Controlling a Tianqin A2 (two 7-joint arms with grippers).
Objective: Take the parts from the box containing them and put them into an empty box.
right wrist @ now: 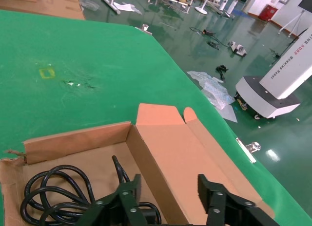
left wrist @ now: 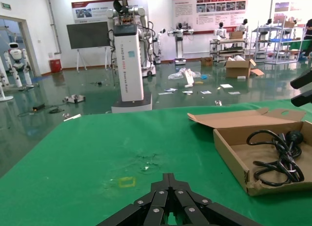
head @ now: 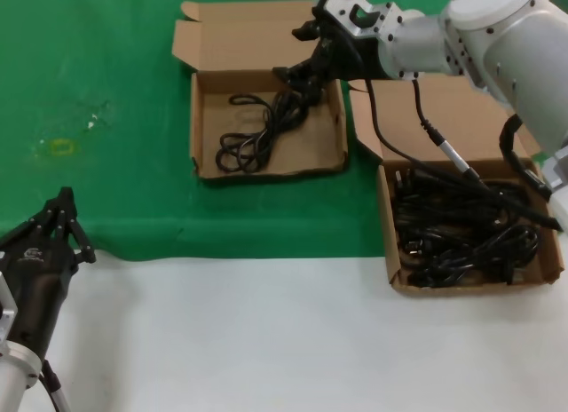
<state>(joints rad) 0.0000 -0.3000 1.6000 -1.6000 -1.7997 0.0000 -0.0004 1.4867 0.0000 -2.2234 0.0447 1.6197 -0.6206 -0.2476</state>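
The box with the short lid flap lies at the back centre and holds loose black cords. My right gripper hangs open over its far right corner, jaws astride the box's rear wall; a cord bundle lies just under it. In the right wrist view the gripper is open, with cords beside one finger. The box with the tall lid flap, at the right, holds several tangled black cords. My left gripper is parked shut at the lower left.
A green mat covers the far half of the table, and bare white table lies in front. A small yellow square mark sits on the mat at the left. The right arm's cable hangs over the right box.
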